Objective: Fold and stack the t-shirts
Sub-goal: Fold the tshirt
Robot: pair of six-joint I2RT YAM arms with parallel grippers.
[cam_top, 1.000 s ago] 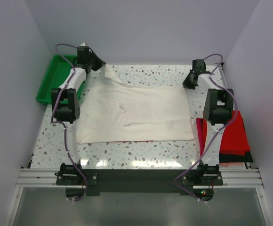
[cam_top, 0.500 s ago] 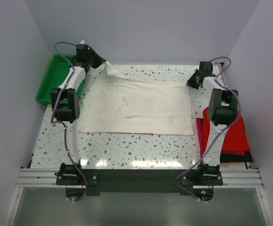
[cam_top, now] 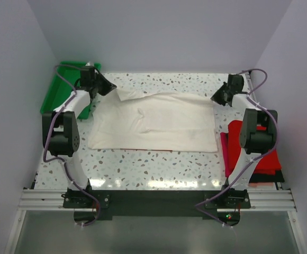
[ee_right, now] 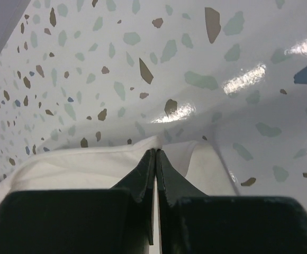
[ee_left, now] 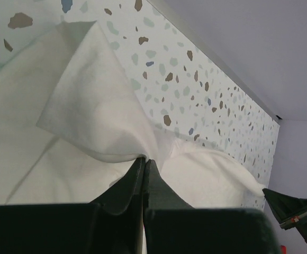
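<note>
From above, I see the off-white t-shirt [cam_top: 153,121] lying spread across the middle of the speckled table [cam_top: 159,169]. My left gripper [cam_top: 114,90] is at its far left corner and my right gripper [cam_top: 216,98] at its far right corner. Red shirts [cam_top: 270,159] lie stacked at the right edge, and the green tray [cam_top: 54,94] sits far left.

On the left wrist camera, the jaws are pressed together, pinching a raised fold of the pale cloth [ee_left: 90,106].

On the right wrist camera, the jaws are likewise clamped on the shirt's hem [ee_right: 90,164], just off the tabletop.
</note>
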